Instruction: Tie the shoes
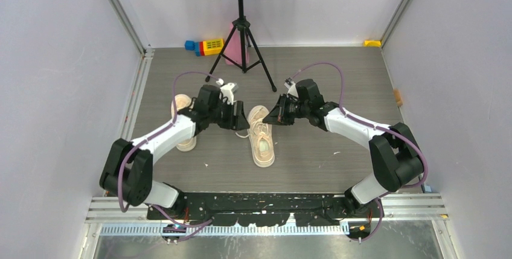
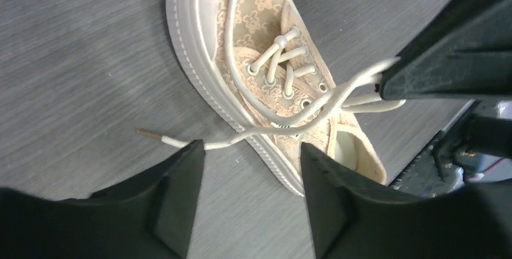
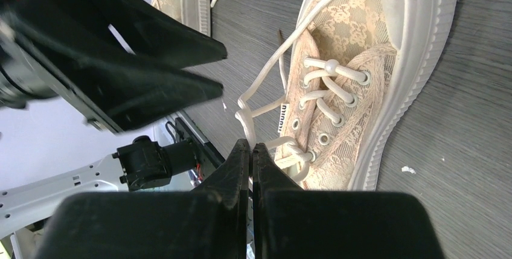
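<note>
On the left, one cream sneaker (image 1: pixel 181 103) lies on the grey table (image 1: pixel 338 90) with its toe toward twelve o'clock. The left arm (image 1: pixel 172 132) crosses over its middle, so only the toe and heel show.

At that shoe's three o'clock the left gripper (image 2: pixel 250 150) hangs low over the table, jaws parted and nothing between them. A thin white lace (image 2: pixel 314 105) runs just past its fingertips (image 2: pixel 184 174), and the lace's tipped end lies flat on the table at their nine o'clock.

Next, near the centre of the table, is the second sneaker (image 1: pixel 263 144), toe also toward twelve o'clock. Its laces are crossed through the eyelets but not knotted, and they trail loose off the side.

The right gripper (image 3: pixel 250 147) sits over the front of this shoe on its three o'clock side. Its jaws are pressed together on the lace, which rises to them from the upper eyelets. The two grippers face each other close together without touching.

Along the far edge, coloured toy blocks (image 1: pixel 205 46) sit at eleven o'clock. A black tripod stand (image 1: pixel 241 29) is planted at twelve o'clock with something pink (image 1: pixel 232 44) behind its legs. A small yellow piece (image 1: pixel 372 43) lies in the far corner at about one o'clock.
</note>
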`<state>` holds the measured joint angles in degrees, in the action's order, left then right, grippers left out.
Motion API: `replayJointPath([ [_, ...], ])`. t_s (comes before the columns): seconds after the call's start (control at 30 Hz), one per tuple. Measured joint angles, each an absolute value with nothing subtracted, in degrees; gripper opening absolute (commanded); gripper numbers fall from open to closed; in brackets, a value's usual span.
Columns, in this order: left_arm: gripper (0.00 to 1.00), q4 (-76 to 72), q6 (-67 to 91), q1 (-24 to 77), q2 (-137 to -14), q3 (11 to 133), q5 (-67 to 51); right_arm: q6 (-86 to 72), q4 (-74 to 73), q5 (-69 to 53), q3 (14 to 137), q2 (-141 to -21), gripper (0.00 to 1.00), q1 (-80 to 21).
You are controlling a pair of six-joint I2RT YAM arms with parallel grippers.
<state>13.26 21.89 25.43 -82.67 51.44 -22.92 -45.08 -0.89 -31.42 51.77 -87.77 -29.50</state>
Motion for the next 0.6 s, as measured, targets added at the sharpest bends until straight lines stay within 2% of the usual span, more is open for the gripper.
replayJointPath([
  [0.1,0.67,6.07,14.68,26.04,-79.44,45.98,-23.14,-44.91,-2.13,-31.64,52.34,-87.77,0.00,-29.50],
  [0.27,0.65,-0.27,-1.52,25.76,-77.56,43.83,-24.25,-43.97,-5.34,-32.32,54.30,-88.03,0.00,-29.50],
  [0.4,0.69,-1.13,-18.46,25.76,-76.14,42.70,-29.78,-42.96,-7.64,-32.71,55.96,-88.55,0.00,-29.50],
  [0.6,0.67,-2.52,-36.84,25.50,-78.83,41.01,-37.45,-42.46,-9.21,-33.36,57.12,-89.41,0.00,-29.50],
])
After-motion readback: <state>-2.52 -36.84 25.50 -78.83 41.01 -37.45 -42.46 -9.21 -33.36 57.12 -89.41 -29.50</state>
